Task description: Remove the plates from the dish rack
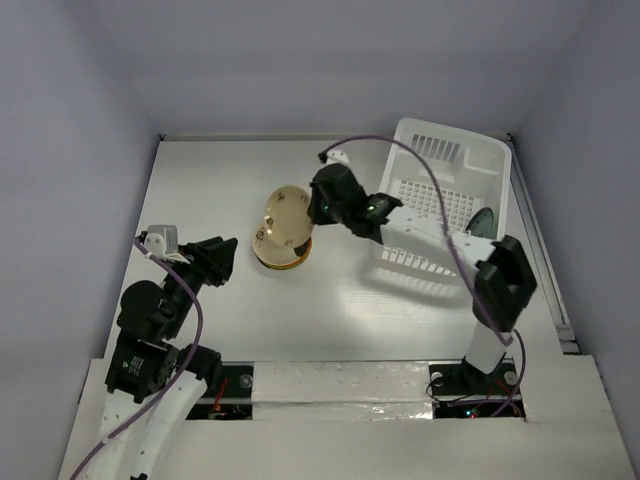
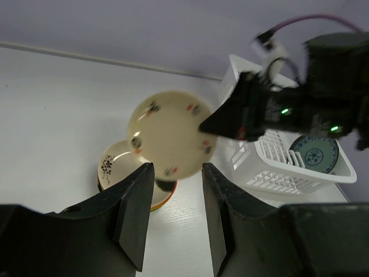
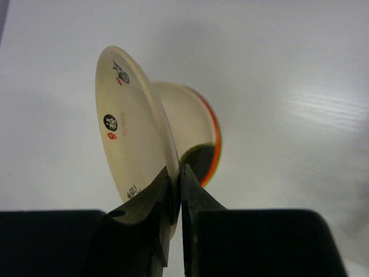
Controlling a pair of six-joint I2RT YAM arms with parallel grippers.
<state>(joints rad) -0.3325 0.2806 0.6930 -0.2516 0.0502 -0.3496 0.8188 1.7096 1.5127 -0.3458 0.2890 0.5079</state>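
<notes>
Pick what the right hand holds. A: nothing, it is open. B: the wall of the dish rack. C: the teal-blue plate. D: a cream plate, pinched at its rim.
D: the right hand is shut on the rim of the cream plate, held on edge over the stack of plates, while the teal-blue plate sits in the dish rack.

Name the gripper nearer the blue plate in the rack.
Right. The right gripper, holding a cream plate, is just left of the rack with the blue plate; the left gripper is farther left, past the stacked plates.
</notes>
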